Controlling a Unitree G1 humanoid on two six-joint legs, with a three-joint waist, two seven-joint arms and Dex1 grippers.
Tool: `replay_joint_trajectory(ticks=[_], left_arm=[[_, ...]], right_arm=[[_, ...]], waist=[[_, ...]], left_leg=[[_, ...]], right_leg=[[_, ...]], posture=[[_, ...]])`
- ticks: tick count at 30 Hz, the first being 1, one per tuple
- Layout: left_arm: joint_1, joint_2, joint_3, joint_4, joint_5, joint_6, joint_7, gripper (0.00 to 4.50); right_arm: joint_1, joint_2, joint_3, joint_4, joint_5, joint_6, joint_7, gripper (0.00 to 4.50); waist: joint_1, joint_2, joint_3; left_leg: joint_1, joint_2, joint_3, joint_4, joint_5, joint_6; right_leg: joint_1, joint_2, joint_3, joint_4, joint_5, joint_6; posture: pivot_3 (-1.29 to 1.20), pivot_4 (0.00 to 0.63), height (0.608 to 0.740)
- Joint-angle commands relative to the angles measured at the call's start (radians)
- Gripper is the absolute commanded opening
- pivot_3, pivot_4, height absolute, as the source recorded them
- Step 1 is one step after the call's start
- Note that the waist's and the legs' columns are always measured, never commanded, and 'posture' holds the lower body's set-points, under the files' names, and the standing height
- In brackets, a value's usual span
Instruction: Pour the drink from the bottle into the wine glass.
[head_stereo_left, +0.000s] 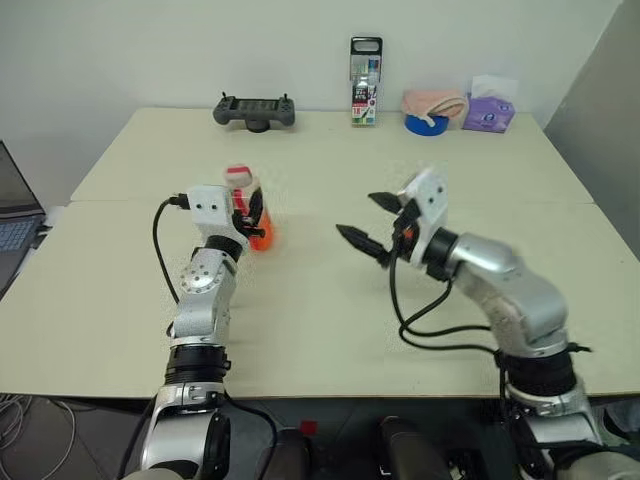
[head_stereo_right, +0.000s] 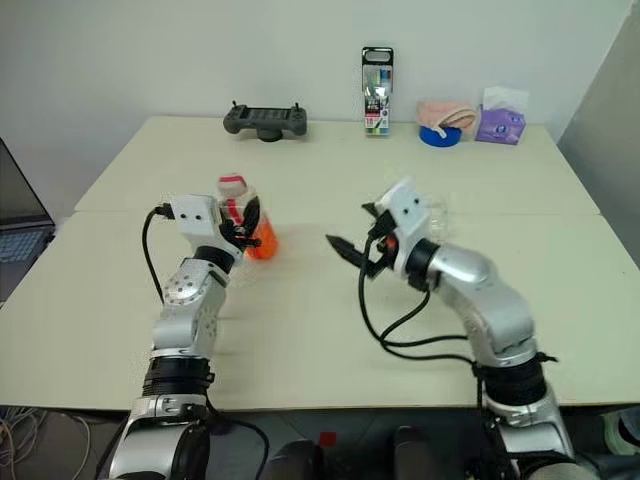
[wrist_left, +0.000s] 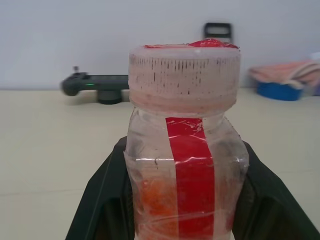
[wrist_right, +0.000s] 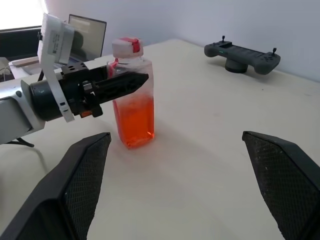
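The pale cream table (head_stereo_left: 330, 330) is two slabs butted along a seam running side to side, and most of its middle and near half lies bare. Along the far edge stand a dark grey handheld controller (head_stereo_left: 254, 110) toward the left, a tall upright pack of markers with a black handle (head_stereo_left: 365, 82) near the middle, and toward the far right corner a blue roll of tape (head_stereo_left: 426, 123) with a pink cloth (head_stereo_left: 435, 102) on it and a purple tissue pack (head_stereo_left: 488, 112) beside it. A laptop (head_stereo_left: 15, 210) shows past the left edge.

The small clear plastic bottle with squarish body and pinkish-white cap (wrist_right: 132, 95) stands upright left of centre, just on the near side of the seam. The translucent orange drink (wrist_right: 135, 117) fills roughly its lower half, and a red label strip runs up its side and over the cap, which is on. A faint clear glass shape just beyond the right wrist may be the wine glass; I cannot tell for sure.

The left gripper (head_stereo_left: 250, 218) has its black fingers (wrist_left: 102, 200) pressed against both sides of the bottle's body, below the cap.

The right gripper (head_stereo_left: 372, 222) hangs above the bare middle of the table, fingers spread wide, holding nothing, well apart from the bottle.
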Motion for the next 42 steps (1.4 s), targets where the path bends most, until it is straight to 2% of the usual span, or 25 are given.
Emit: replay_joint_trajectory(ticks=[1, 6, 7, 17, 21, 24, 26, 29, 31, 33, 37, 42], left_arm=[[0.038, 0.045, -0.086, -0.206, -0.098, 0.080, -0.193, 1.85], [0.142, 0.117, -0.228, -0.448, -0.145, 0.190, -0.349, 1.85], [0.150, 0.123, -0.243, -0.460, -0.135, 0.185, -0.360, 1.85], [0.171, 0.086, -0.296, -0.489, -0.070, 0.150, -0.345, 1.85], [0.177, 0.079, -0.295, -0.475, -0.056, 0.144, -0.343, 1.85], [0.182, 0.077, -0.291, -0.473, -0.052, 0.146, -0.340, 1.85], [0.184, 0.076, -0.291, -0.473, -0.051, 0.145, -0.339, 1.85], [0.185, 0.073, -0.294, -0.469, -0.047, 0.145, -0.337, 1.85], [0.186, 0.073, -0.296, -0.471, -0.051, 0.151, -0.341, 1.85], [0.183, 0.072, -0.294, -0.480, -0.071, 0.169, -0.349, 1.85], [0.149, 0.068, -0.292, -0.471, -0.084, 0.180, -0.366, 1.85], [0.108, 0.058, -0.279, -0.451, -0.104, 0.191, -0.383, 1.84]], right_arm=[[-0.080, 0.020, -0.119, -0.083, 0.195, 0.145, 0.011, 4.50], [-0.082, -0.083, -0.051, -0.089, 0.174, 0.153, 0.041, 4.50], [-0.080, -0.089, -0.041, -0.087, 0.173, 0.146, 0.040, 4.50], [-0.072, -0.078, -0.014, -0.069, 0.179, 0.136, 0.005, 4.50], [-0.075, -0.065, -0.034, -0.066, 0.196, 0.134, -0.003, 3.57], [-0.075, -0.056, -0.045, -0.075, 0.213, 0.140, -0.008, 2.47], [-0.073, -0.057, -0.043, -0.079, 0.217, 0.140, -0.011, 2.46], [-0.066, -0.047, -0.048, -0.081, 0.223, 0.134, -0.026, 1.94], [-0.069, -0.054, -0.044, -0.074, 0.216, 0.121, -0.024, 1.85], [-0.084, -0.099, -0.009, -0.060, 0.198, 0.070, 0.052, 1.85], [-0.145, -0.229, 0.099, 0.043, 0.170, -0.072, 0.359, 1.85], [-0.255, -0.277, 0.216, 0.208, 0.116, -0.271, 0.705, 1.85]], waist=[[-0.002, 0.000, 0.000], [-0.003, 0.000, 0.000], [-0.003, 0.000, 0.000], [-0.002, 0.000, 0.001], [-0.002, 0.000, 0.001], [-0.002, 0.000, 0.001], [-0.001, 0.000, 0.001], [-0.002, 0.000, 0.001], [-0.002, 0.000, 0.001], [-0.002, 0.000, 0.001], [-0.002, 0.000, 0.001], [-0.004, 0.000, 0.001]], left_leg=[[0.000, 0.000, 0.000, 0.000, 0.000, 0.000], [0.000, 0.000, 0.001, -0.001, -0.001, 0.001], [0.000, 0.000, 0.001, -0.001, -0.001, 0.001], [0.001, 0.001, 0.001, 0.000, 0.000, 0.001], [0.001, 0.001, 0.001, 0.000, 0.000, 0.001], [0.000, 0.001, 0.001, 0.000, 0.000, 0.001], [0.000, 0.001, 0.001, 0.000, 0.000, 0.001], [0.000, 0.001, 0.001, 0.000, 0.000, 0.001], [0.000, 0.001, 0.001, 0.000, 0.000, 0.001], [0.000, 0.001, 0.001, 0.000, 0.000, 0.001], [0.000, 0.000, 0.002, 0.000, 0.000, 0.001], [0.001, 0.001, 0.002, 0.000, 0.000, 0.001]], right_leg=[[0.000, 0.000, 0.000, 0.000, 0.000, 0.000], [0.000, 0.000, 0.001, -0.001, 0.002, -0.004], [-0.001, 0.000, 0.001, -0.001, 0.000, 0.000], [0.000, 0.001, 0.001, 0.001, -0.001, -0.002], [0.000, 0.001, 0.001, 0.000, -0.002, -0.002], [-0.001, 0.001, 0.001, 0.000, -0.002, -0.002], [-0.001, 0.001, 0.001, 0.000, -0.002, -0.002], [0.000, 0.001, 0.001, 0.000, -0.002, -0.002], [-0.001, 0.001, 0.001, 0.001, -0.002, -0.002], [-0.001, 0.001, 0.001, 0.000, -0.002, -0.002], [0.000, 0.001, 0.001, -0.001, -0.002, -0.002], [0.000, 0.002, 0.001, 0.000, -0.002, -0.002]], posture=[[0.00, 0.150, 0.740], [0.00, 0.150, 0.740], [0.00, 0.150, 0.740], [0.00, 0.150, 0.740], [0.00, 0.150, 0.740], [0.00, 0.150, 0.740], [0.00, 0.150, 0.740], [0.00, 0.150, 0.740], [0.00, 0.150, 0.740], [0.00, 0.150, 0.740], [0.00, 0.150, 0.740], [0.00, 0.150, 0.740]])
